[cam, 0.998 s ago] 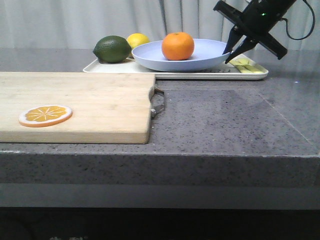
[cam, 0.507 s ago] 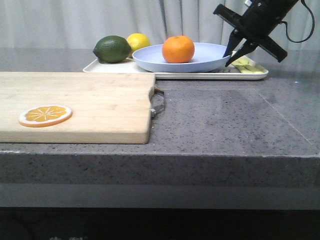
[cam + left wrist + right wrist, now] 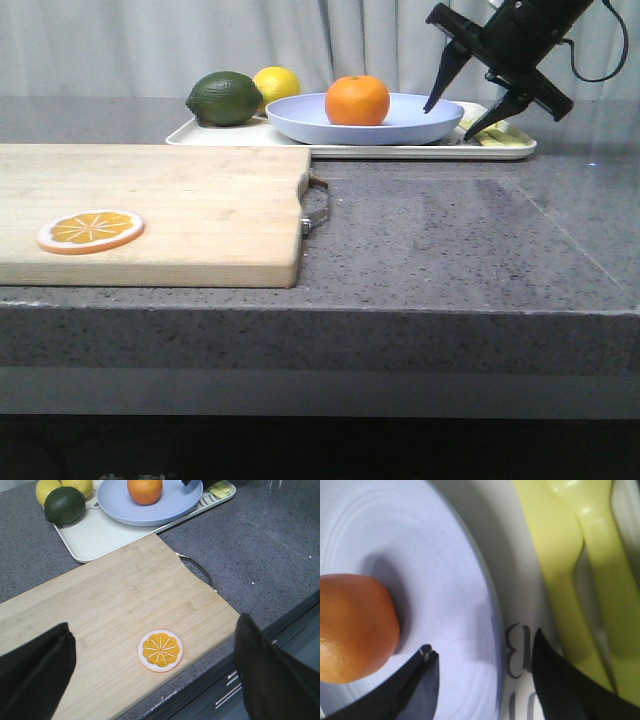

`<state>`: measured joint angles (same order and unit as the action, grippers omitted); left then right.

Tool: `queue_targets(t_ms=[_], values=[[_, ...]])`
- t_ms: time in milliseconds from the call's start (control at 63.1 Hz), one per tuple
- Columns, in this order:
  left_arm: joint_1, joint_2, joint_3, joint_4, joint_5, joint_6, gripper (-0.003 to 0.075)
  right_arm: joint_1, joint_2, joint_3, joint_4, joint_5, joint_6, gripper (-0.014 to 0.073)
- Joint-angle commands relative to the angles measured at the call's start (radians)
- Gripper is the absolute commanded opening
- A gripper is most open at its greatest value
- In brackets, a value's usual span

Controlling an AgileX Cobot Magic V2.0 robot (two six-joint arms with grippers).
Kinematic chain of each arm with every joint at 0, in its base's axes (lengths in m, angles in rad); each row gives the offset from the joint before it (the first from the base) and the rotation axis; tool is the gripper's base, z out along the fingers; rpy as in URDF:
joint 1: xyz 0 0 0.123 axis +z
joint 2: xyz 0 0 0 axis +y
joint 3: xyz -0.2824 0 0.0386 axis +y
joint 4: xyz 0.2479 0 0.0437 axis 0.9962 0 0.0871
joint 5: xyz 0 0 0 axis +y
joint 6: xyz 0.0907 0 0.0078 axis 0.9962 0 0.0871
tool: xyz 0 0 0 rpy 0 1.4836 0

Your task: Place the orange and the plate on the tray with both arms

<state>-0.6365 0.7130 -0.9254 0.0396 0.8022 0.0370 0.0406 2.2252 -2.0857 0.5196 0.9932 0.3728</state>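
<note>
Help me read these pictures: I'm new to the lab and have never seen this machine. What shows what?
It is a robot with two arms, each ending in a two-fingered gripper. The front view looks forward across a grey stone counter. At the back, a flat off-white tray carries a pale lavender-blue plate with a round orange on it, beside a dark green avocado and a yellow lemon. The right gripper is open, its fingers straddling the plate's rim; its wrist camera shows that close up. The left gripper, also open and empty, looks down on a pale wooden cutting board holding an orange slice.
</note>
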Motion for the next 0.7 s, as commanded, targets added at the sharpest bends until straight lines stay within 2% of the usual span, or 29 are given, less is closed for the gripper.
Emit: queue_targets(t_ms=[0, 174, 333, 555, 682], values=[[0.001, -0.001, -0.027, -0.007, -0.060, -0.007, 0.0620, -0.001, -0.100, -0.035, 0.029, -0.023, -0.006, 0.0455], [0.001, -0.001, -0.027, -0.007, -0.060, -0.007, 0.0620, -0.001, -0.153, -0.038, -0.030, 0.046, -0.006, 0.0455], [0.001, -0.001, -0.027, -0.005, -0.060, -0.007, 0.0620, 0.004, -0.221, -0.038, -0.144, 0.160, -0.024, 0.0455], [0.001, -0.001, -0.027, 0.002, -0.060, -0.007, 0.0620, 0.019, -0.337, -0.038, -0.179, 0.342, -0.213, 0.0455], [0.001, -0.001, -0.027, 0.002, -0.060, -0.007, 0.0620, 0.020, -0.430, 0.006, -0.180, 0.341, -0.292, 0.0455]])
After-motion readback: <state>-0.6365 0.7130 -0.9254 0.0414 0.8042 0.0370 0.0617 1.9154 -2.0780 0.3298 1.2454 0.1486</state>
